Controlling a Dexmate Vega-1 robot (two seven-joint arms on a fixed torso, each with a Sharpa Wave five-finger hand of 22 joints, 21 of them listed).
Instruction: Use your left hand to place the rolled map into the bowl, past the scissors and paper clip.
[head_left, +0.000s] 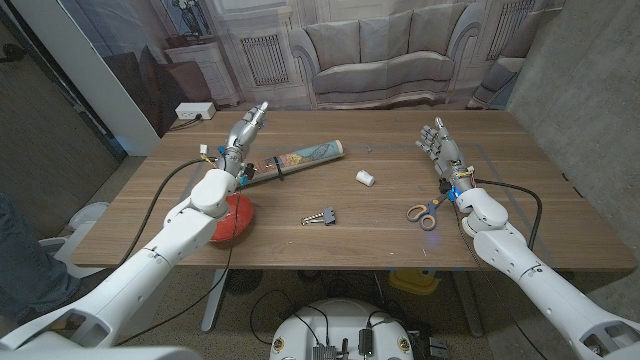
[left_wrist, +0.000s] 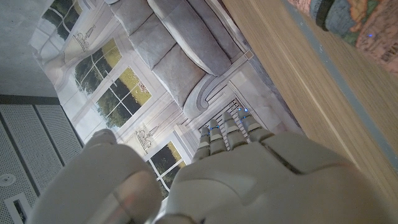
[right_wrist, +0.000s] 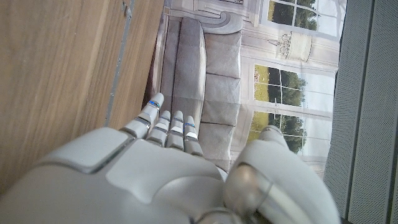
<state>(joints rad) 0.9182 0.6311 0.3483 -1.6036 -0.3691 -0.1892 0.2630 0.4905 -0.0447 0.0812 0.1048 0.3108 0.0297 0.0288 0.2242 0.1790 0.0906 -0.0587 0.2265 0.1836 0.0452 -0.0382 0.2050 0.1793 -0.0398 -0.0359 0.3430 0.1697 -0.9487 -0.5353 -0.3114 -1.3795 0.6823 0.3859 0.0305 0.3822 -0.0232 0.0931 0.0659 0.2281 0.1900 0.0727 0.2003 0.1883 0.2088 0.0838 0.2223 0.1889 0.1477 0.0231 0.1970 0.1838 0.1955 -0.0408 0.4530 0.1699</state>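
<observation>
**Left hand raised beside the rolled map, nothing held**

Nearest us in the head view, the red bowl (head_left: 232, 219) sits at the near left edge of the wooden surface (head_left: 380, 235), partly hidden under our left forearm. Our left hand (head_left: 243, 134) stands above the surface just left of the rolled map (head_left: 296, 160), fingers (head_left: 258, 112) extended upward and close together, holding nothing. We cannot tell whether the hand touches the map's near end. The map lies flat, angled from near-left to far-right, with a dark band around it about a third of the way along.

Right of the bowl, toward the middle, lies a paper clip (head_left: 320, 216). A small white roll (head_left: 365, 178) lies farther back, right of the map's far end. Orange-handled scissors (head_left: 423, 212) lie near our right wrist.

Our right hand (head_left: 437, 143) stands at the right side, fingers (head_left: 432, 133) upright and loosely spread, empty.

Left wrist view: the palm side of our left hand (left_wrist: 236, 180), fingers together and straight, with a corner of the map (left_wrist: 354, 18) on the surface beyond.
</observation>
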